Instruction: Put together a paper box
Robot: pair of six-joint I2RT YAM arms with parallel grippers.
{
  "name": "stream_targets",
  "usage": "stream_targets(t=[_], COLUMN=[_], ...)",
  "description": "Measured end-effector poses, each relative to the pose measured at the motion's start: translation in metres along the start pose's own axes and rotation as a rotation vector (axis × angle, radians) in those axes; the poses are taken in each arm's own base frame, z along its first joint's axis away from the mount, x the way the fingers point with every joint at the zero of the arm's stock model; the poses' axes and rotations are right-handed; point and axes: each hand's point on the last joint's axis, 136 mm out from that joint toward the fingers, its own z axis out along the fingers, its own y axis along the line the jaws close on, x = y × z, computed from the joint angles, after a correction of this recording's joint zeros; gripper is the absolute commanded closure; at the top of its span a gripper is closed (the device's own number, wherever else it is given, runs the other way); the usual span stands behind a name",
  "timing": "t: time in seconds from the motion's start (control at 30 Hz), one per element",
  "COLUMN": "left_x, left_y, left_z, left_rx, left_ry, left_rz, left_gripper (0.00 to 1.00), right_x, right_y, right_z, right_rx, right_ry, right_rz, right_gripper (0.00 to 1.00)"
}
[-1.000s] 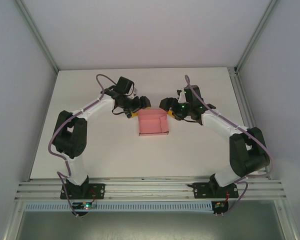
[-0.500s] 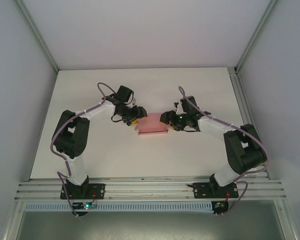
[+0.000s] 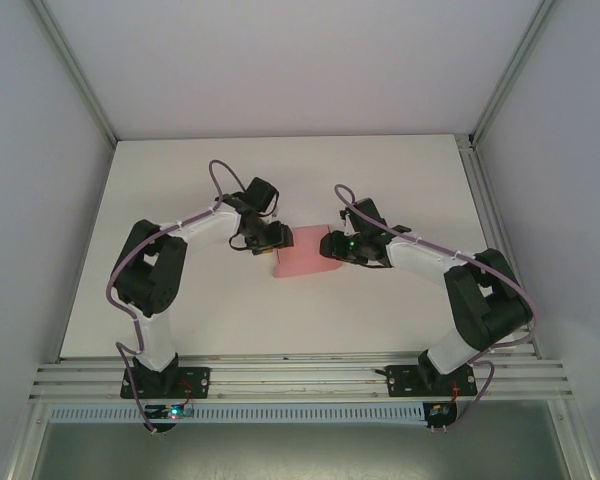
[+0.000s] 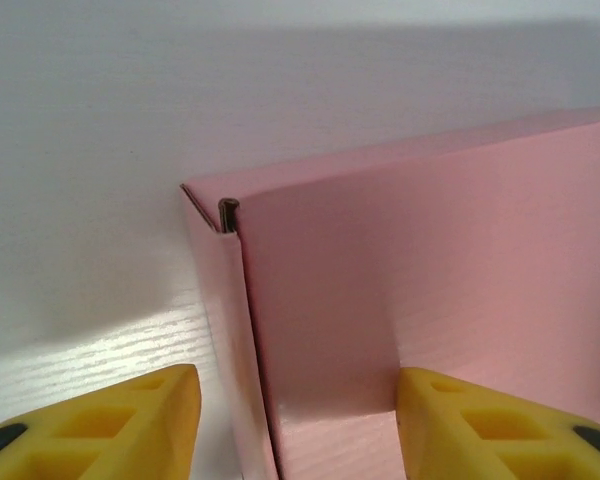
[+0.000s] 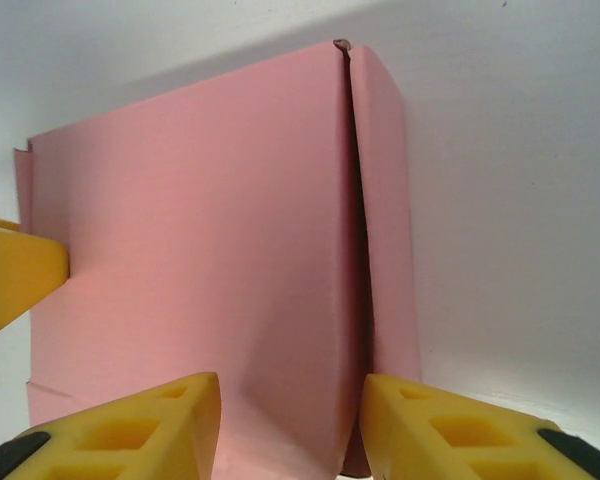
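Closely | left end effector (image 4: 295, 400), right end effector (image 5: 290, 400) apart | straddling paper box (image 5: 200, 250) walls

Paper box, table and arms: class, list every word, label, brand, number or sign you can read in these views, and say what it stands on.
No text can be read in these views.
Pink paper box: plain card, no print.
Yellow fingers: no markings.
Table: blank white.
Small boards with lights at the arm bases: any lettering is too small to read.
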Motion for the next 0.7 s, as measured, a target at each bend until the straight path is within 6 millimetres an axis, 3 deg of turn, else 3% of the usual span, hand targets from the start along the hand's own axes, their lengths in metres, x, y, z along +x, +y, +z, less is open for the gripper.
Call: stream_targets(t=[0.13,0.27,0.3,0.47,0.7], left_x=[-0.001,-0.001,-0.001,-0.001,-0.003], left_y=[-0.001,0.0,0.0,-0.001,-0.011], left_z=[0.003,0.003,0.003,0.004,0.01], left_rx=[-0.003,-0.011,-0.011,0.003,0.128], left_ry=[-0.005,-0.01,-0.01,-0.012,-0.016], left_rz=[0.006,0.014,0.015,0.019,0.028], left_gripper=[0.48,0.48,0.48,0.5,0.63], right_x=[0.0,-0.001,-0.005,-0.026,-0.034], right_y=[-0.005,-0.016,-0.015,-0.002,-0.023], right_z=[-0.008,-0.029,-0.037,-0.065,-0.038], right_rx=[0.057,0.113,0.113,0.069,0.02], right_ry=[-0.019,-0.034,-0.05,-0.147,-0.092], right_rz=[-0.035,-0.041,-0.043,-0.076,-0.028], right_gripper=[0.49,0.44,0.4,0.38,0.31])
